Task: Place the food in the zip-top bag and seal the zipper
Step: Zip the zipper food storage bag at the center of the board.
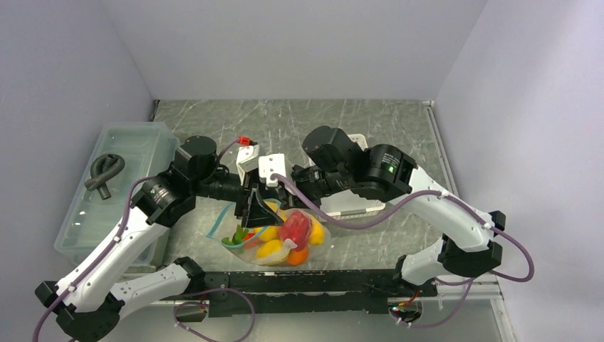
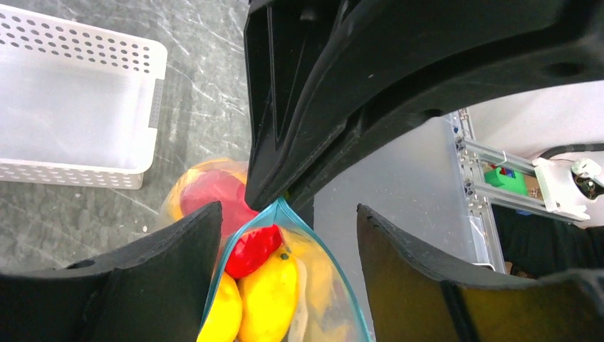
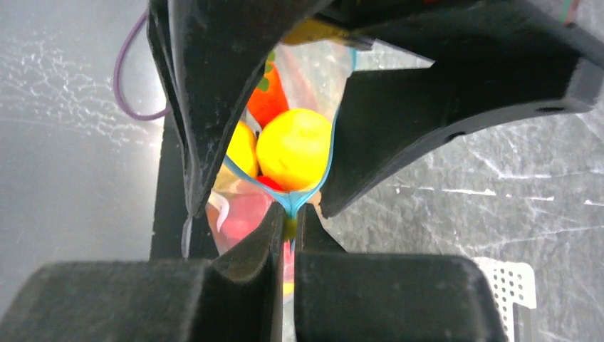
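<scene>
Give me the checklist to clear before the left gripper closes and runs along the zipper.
1. The food is in the zip-top bag: ok. A yellow fruit and the red pepper show inside it.
2. The right gripper anchors one end of the zipper: ok, it is shut on it.
3. The left gripper straddles the mouth: ok, it is open with one finger on each side.
4. The zipper is sealed: not ok. Its two sides spread apart in a V.
5. The track is free of fruit: cannot tell. The yellow fruit sits just under the open mouth.
</scene>
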